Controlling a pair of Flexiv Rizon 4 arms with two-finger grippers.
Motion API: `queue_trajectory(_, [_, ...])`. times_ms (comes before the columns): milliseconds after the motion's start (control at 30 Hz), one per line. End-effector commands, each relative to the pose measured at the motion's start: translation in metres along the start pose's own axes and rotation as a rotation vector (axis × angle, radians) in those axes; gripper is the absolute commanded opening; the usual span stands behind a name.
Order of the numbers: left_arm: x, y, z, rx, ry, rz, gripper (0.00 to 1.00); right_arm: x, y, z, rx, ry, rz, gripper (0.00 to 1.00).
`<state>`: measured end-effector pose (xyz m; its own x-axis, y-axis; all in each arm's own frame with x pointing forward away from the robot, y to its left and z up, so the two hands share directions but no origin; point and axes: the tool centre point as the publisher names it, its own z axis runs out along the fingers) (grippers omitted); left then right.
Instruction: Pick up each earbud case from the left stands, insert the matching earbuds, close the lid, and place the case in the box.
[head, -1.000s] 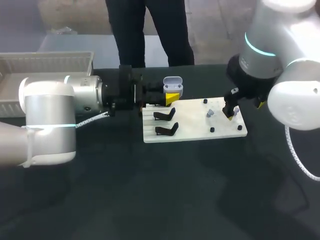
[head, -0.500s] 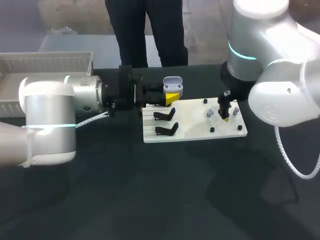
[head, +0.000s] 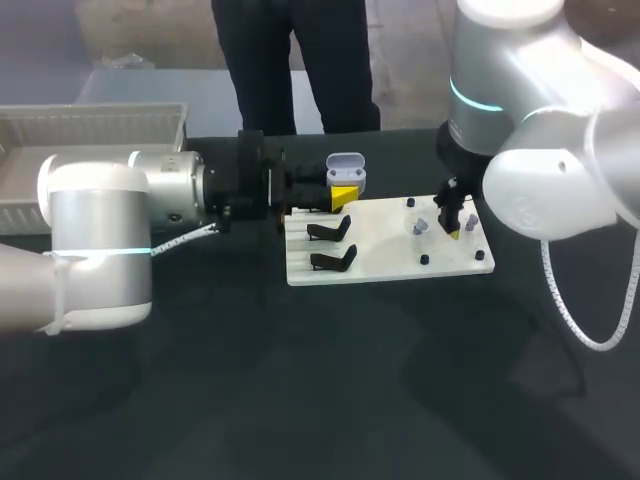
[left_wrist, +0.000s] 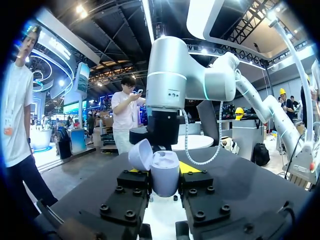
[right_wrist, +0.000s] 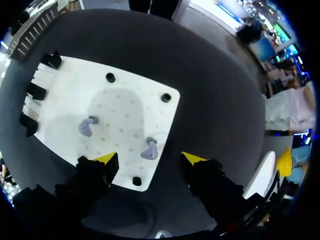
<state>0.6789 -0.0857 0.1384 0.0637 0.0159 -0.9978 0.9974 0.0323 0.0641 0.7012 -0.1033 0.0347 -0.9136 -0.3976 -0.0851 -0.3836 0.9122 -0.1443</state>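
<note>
Right gripper (right_wrist: 150, 159), fingers spread wide, hangs above board (right_wrist: 65, 90), one earbud (right_wrist: 149, 150) between its tips, another (right_wrist: 86, 127) beside; left gripper (left_wrist: 163, 170) clamps open-lidded case (left_wrist: 165, 177).

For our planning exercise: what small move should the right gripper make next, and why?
Probably lower straight down, since the open right gripper hovers with the small lilac earbud on the white board lying below, between its fingers.

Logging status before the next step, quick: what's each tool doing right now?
Left tool: closed on the open earbud case.
Right tool: open, empty, over an earbud on the white board.
</note>
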Motion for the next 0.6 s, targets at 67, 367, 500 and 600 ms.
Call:
queue_trajectory(67, [0.0010, -0.0012, 0.0000, -0.006, -0.005, 0.005, 0.00, -0.0045, -0.0003, -0.0009, -0.007, 0.013, 0.000, 0.58])
queue_trajectory(367, [0.0010, -0.0012, 0.0000, -0.006, -0.005, 0.005, 0.00, -0.0064, 0.0001, 0.0022, -0.016, 0.023, 0.003, 0.49])
queue_trajectory(500, [0.0010, -0.0012, 0.0000, -0.006, -0.005, 0.005, 0.00, -0.0073, 0.0001, 0.0027, -0.019, 0.027, 0.004, 0.48])
queue_trajectory(600, [0.0010, -0.0012, 0.0000, -0.006, -0.005, 0.005, 0.00, -0.0074, 0.0004, 0.0026, -0.020, 0.031, 0.008, 0.46])
